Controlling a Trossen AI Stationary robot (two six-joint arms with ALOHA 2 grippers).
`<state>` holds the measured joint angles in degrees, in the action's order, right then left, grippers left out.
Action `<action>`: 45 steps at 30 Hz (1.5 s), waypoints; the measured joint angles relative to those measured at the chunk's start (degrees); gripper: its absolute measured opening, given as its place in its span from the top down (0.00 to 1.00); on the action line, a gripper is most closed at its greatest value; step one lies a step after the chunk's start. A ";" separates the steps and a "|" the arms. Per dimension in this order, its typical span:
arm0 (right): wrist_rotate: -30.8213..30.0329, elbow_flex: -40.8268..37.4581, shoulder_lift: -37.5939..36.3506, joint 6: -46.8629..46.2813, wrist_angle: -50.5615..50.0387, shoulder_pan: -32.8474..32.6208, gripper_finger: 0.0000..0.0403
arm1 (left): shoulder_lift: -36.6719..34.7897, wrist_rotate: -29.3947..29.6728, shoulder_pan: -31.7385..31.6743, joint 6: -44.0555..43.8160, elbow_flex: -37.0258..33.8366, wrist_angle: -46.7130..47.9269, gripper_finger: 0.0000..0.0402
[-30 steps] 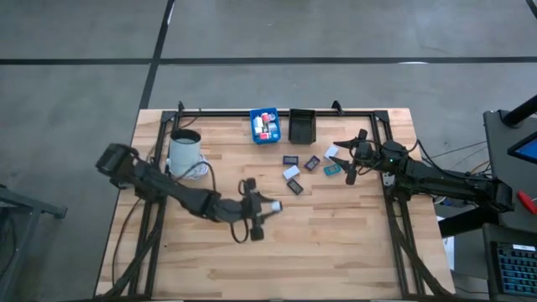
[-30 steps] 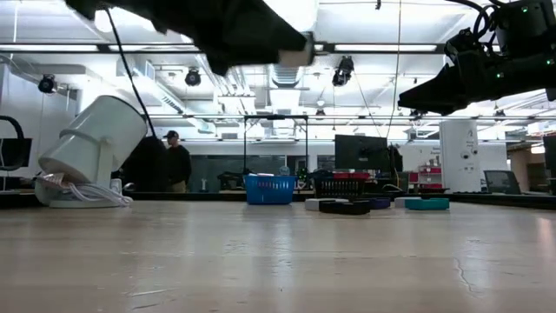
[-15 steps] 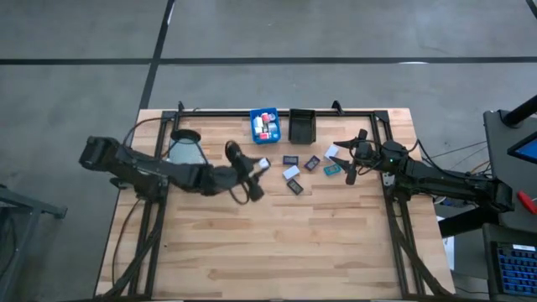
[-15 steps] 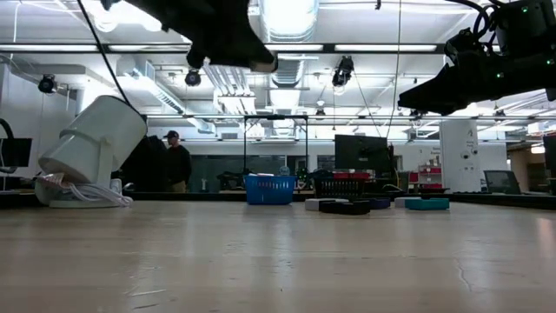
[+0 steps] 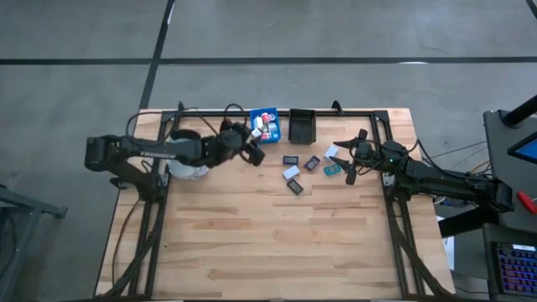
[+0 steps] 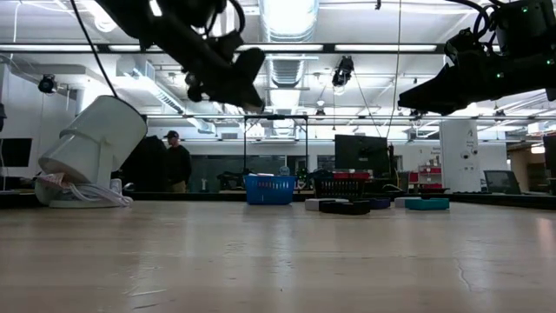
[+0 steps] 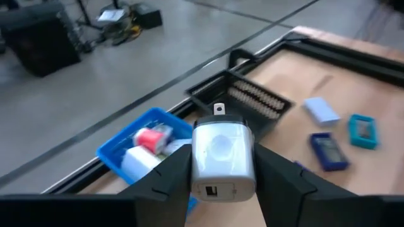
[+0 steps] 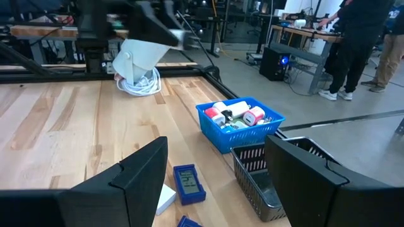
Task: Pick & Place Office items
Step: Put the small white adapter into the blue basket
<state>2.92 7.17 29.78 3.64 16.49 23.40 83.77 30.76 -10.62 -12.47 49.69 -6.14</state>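
floor: grey concrete, dark lines; ceiling lights: bright strips; desk: person standing beside

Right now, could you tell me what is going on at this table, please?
The left end effector is shut on a white charger block and holds it in the air beside the blue bin, which already contains several small items. The right end effector hangs open over the flat pieces near the teal rectangle. The black bin stands beside the blue one.
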 joint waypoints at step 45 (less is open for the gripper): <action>0.01 -0.01 0.00 0.00 -0.02 -0.02 0.36 | 19.74 -23.27 -16.65 3.70 11.11 1.72 0.59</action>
<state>2.92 7.16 29.78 3.64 16.48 23.38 103.50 7.49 -27.27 -8.77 60.80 -4.43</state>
